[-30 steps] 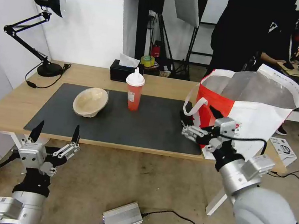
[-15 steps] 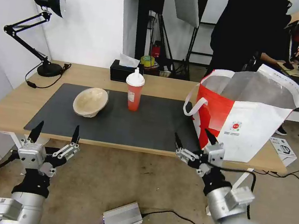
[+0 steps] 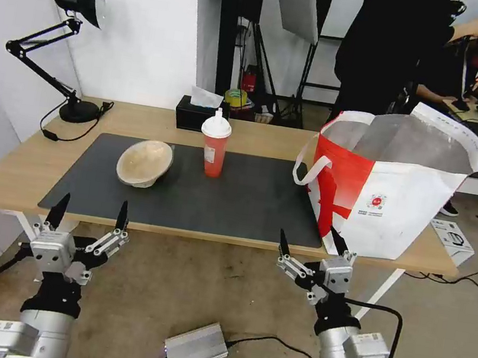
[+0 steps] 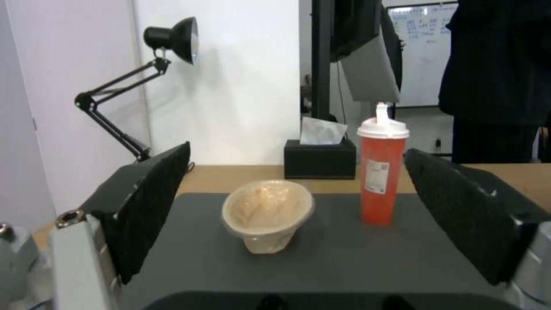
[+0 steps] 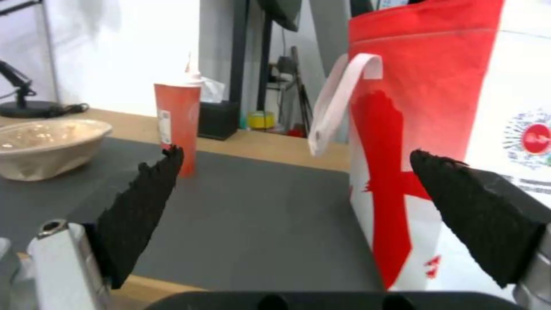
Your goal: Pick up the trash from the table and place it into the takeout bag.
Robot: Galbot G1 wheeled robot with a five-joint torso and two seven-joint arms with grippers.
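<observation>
On the dark mat of the table (image 3: 25, 165) sits a beige pulp bowl (image 3: 144, 162) (image 4: 267, 213) (image 5: 46, 144), upright on its base. Right of it stands a red drink cup with a white domed lid (image 3: 214, 144) (image 4: 382, 165) (image 5: 177, 122). The red-and-white takeout bag (image 3: 396, 187) (image 5: 419, 129) stands open at the table's right end. My left gripper (image 3: 89, 209) (image 4: 298, 215) hangs open in front of the table's front edge, facing the bowl. My right gripper (image 3: 309, 241) (image 5: 298, 206) is open too, in front of the table edge, just left of the bag.
A black desk lamp (image 3: 70, 28) stands at the table's back left and a black tissue box (image 3: 199, 114) behind the cup. A small white box (image 3: 451, 239) sits right of the bag. A silver box with a cable (image 3: 196, 347) lies on the floor. A person stands behind the table.
My right gripper has drawn back and down from beside the bag to the table's front edge, still open. The left gripper and the table's things have not moved.
</observation>
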